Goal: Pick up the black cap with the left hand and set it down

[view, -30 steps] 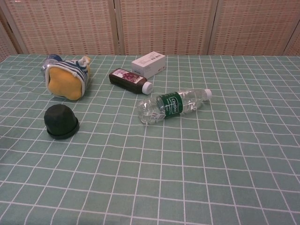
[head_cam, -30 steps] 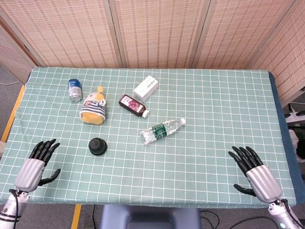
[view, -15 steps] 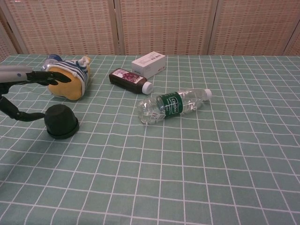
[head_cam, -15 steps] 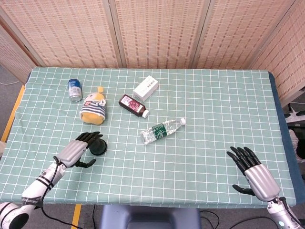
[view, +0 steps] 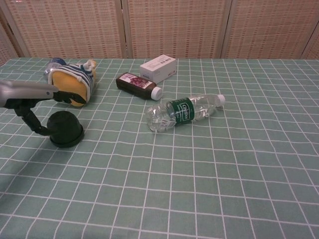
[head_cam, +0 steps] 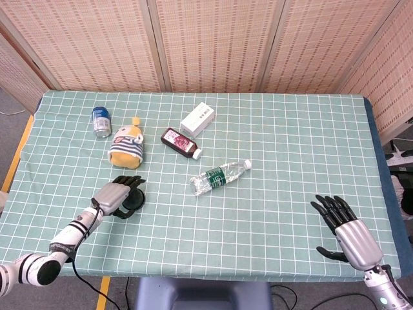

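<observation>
On the green checked cloth (view: 209, 164), a domed matte black cap (view: 65, 128) with flared rim under the spread, empty left hand (head_cam: 117, 194).

Both hands had silver-grey metallic backs and black fingers. The left hand (head_cam: 116, 194) joined a slim white forearm with dark bands and a thin black cable trailing beneath. The right hand (head_cam: 348, 229) narrowed to a grey wrist with a small blue mark.
</observation>
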